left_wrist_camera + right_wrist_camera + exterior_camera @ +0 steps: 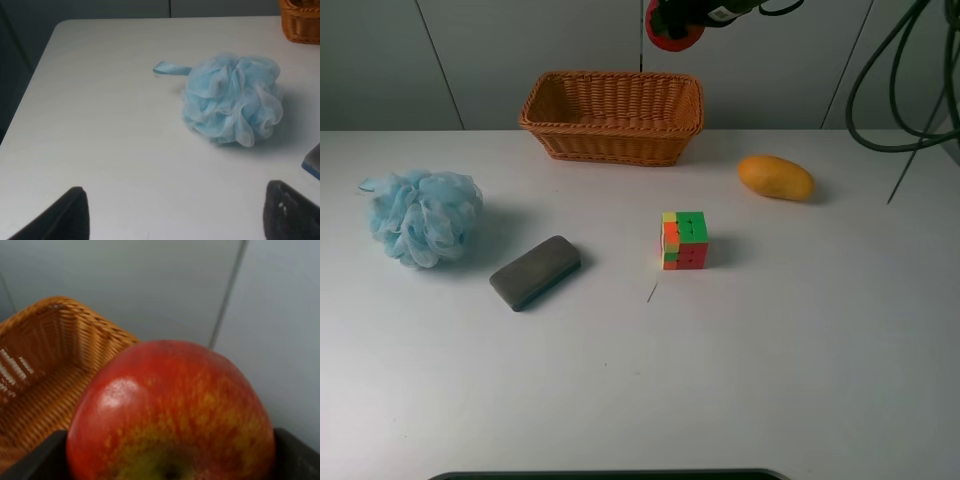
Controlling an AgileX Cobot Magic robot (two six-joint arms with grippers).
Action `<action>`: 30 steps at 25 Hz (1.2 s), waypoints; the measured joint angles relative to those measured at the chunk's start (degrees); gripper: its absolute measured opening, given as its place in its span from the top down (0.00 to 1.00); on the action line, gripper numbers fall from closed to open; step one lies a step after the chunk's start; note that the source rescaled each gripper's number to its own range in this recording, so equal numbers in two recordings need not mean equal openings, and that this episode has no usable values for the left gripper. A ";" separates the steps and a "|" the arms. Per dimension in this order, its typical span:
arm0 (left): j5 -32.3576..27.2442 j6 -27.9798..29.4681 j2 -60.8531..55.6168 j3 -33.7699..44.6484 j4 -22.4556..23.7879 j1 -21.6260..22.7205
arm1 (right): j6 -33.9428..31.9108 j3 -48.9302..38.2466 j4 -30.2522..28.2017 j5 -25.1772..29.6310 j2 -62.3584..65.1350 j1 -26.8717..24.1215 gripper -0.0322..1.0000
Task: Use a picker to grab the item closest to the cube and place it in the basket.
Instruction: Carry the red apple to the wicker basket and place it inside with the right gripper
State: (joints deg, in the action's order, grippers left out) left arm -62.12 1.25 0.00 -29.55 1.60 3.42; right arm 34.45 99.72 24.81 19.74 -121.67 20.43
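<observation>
On your left side the left fingers [72, 216] are spread wide with nothing between them, high over the desk [800, 380] and looking at the blue bath pouf [420, 215], so leave that arm parked there. The work is on the other arm: the right fingers [296, 456] pinch a red apple [170, 405] from both sides, and it hangs high in the air over the wicker basket [610, 145], toward its right-hand end as the high camera shows it. From the wrist picture the apple looks to sit nearer the basket's end wall than its middle, so I would have you slide it toward the centre of the weave, bring it down until it is close above the floor of the basket, and only then let the fingers part; a round fruit dropped from this height could bounce out or tip the light basket. Across the desk from left to right you have the pouf, a grey block [535, 271] lying flat near it, the coloured cube [684, 240] well apart from both, and a mango [775, 177] further right. The desk is white, matte and level, with one thin dark fleck just in front of the cube. Behind it stands a pale grey panelled wall, and dark cables [880, 100] loop down at the far right
</observation>
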 joint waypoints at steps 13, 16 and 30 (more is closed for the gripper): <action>0.00 0.00 0.00 0.00 0.00 0.00 | 0.33 7.28 2.76 3.82 -11.13 2.12 0.90; 0.00 0.00 0.00 0.00 0.00 0.00 | 0.46 7.43 2.76 4.73 -11.13 2.22 0.90; 0.00 0.00 0.00 0.00 0.00 0.00 | 0.68 7.52 2.76 5.84 -11.02 2.22 0.01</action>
State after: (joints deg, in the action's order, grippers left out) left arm -62.12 1.25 0.00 -29.55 1.60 3.42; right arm 35.13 107.24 27.56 25.58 -132.68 22.65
